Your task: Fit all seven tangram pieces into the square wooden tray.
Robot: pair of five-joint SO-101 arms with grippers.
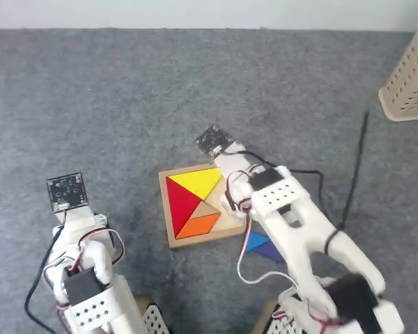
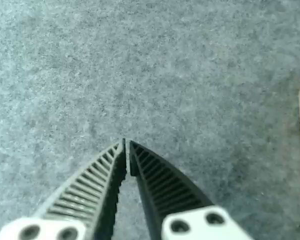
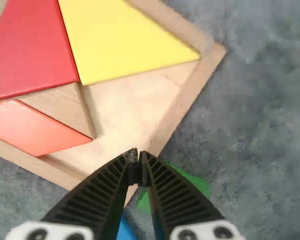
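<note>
The square wooden tray (image 1: 168, 221) lies mid-table and holds a yellow triangle (image 1: 195, 181), a red triangle (image 1: 180, 202), an orange parallelogram (image 1: 198, 225) and a plain wood triangle (image 1: 208, 209). In the right wrist view the yellow triangle (image 3: 120, 45), the red triangle (image 3: 27, 50) and the orange parallelogram (image 3: 32, 130) lie in the tray (image 3: 190, 85). My right gripper (image 3: 136, 157) is shut and empty, its tips over the tray's rim. A green piece (image 3: 192, 186) lies on the carpet under its fingers. Blue (image 1: 256, 241) and purple (image 1: 272, 250) pieces lie beside the tray under the right arm. My left gripper (image 2: 126, 145) is shut over bare carpet.
Grey carpet covers the table. A beige perforated basket (image 1: 411, 76) stands at the far right corner. A black cable (image 1: 355, 174) runs right of the right arm. The left arm (image 1: 80, 275) sits at the near left, apart from the tray.
</note>
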